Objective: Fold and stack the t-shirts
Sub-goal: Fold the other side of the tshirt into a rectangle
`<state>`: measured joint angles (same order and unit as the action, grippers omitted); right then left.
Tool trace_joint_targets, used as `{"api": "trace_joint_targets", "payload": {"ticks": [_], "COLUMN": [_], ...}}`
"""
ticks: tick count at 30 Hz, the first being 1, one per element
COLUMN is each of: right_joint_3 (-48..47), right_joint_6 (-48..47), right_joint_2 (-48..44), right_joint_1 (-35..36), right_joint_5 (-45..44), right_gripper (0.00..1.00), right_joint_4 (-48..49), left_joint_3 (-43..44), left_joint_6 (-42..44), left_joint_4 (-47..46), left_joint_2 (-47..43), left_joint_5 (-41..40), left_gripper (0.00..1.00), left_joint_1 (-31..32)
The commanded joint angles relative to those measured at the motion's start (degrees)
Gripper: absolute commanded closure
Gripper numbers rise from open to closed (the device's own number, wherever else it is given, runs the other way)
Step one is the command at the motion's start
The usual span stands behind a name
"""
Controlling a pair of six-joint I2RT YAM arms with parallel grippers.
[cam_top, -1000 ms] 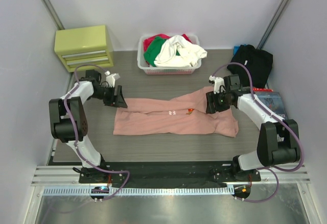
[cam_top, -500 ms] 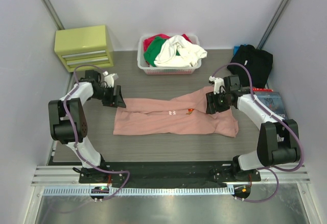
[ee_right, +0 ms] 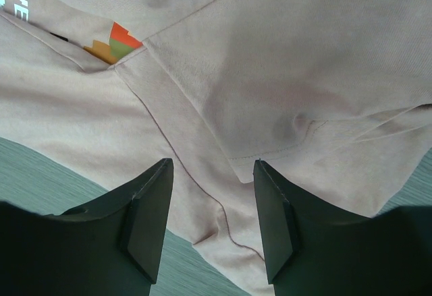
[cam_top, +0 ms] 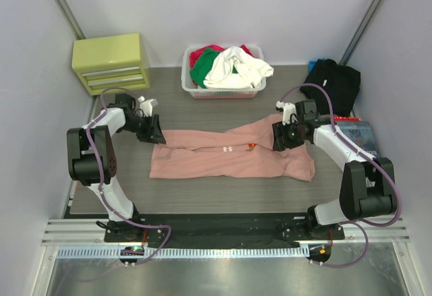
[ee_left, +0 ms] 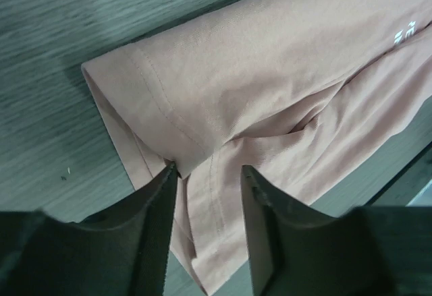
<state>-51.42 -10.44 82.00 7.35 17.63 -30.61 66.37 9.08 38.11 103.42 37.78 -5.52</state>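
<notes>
The salmon-pink t-shirt point(cam_top: 233, 156) lies in a long folded band across the middle of the table, its small chest print point(ee_right: 115, 43) showing. My left gripper point(cam_top: 153, 130) sits at the shirt's far left corner. In the left wrist view the left gripper point(ee_left: 208, 174) is open, its jaws straddling the pink sleeve hem point(ee_left: 169, 131) and seam. My right gripper point(cam_top: 281, 137) is at the shirt's far right end. The right wrist view shows the right gripper point(ee_right: 210, 169) open above a folded pink edge point(ee_right: 270, 154). The black t-shirt point(cam_top: 335, 83) lies bunched at the back right.
A white basket point(cam_top: 223, 92) of mixed clothes stands at the back centre. A yellow-green drawer box point(cam_top: 111, 63) is at the back left. A book point(cam_top: 361, 135) lies by the right wall, beside the right arm. The table's dark front edge point(cam_top: 223, 225) runs between the arm bases.
The left arm has shifted slightly at the shirt's left corner and its jaws have narrowed a little. The right arm and the shirt have not moved.
</notes>
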Motion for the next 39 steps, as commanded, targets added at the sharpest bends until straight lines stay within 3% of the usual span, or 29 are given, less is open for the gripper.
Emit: {"api": "trace_joint_targets", "payload": {"ticks": [1,5,13,18,23,32,39], "right_joint_3": [0.44,0.18,0.35,0.09,0.44,0.27,0.44], "right_joint_6": [-1.16,-0.9,-1.08,-1.25,-1.52,-1.52,-1.69], "right_joint_2": [-0.96,-1.05,-0.61,0.18,0.45,0.88,0.18], "right_joint_1": [0.29,0.2,0.2,0.2,0.2,0.2,0.29], "right_joint_5": [-1.1,-0.58,-0.31,-0.14,-0.14,0.21,0.39], "right_gripper": [0.43,0.44,0.43,0.44,0.44,0.44,0.44], "right_joint_4": [1.6,1.61,1.61,1.52,1.61,1.52,1.26], "left_joint_3": [1.92,1.92,1.04,1.22,1.04,-1.94,-3.7], "left_joint_6": [-0.29,0.76,1.73,3.48,2.7,2.96,7.08], "left_joint_4": [-0.75,0.3,0.13,-0.49,-1.19,2.41,9.17], "left_joint_2": [0.56,1.26,-0.06,-0.93,-4.97,-13.67,-15.0], "left_joint_5": [1.86,1.95,1.68,-3.66,-2.45,-1.66,-3.85], "left_gripper": [0.71,1.0,1.0,1.0,1.0,1.0,1.0], "left_joint_1": [0.51,0.51,0.51,2.7,4.64,4.99,4.9]}}
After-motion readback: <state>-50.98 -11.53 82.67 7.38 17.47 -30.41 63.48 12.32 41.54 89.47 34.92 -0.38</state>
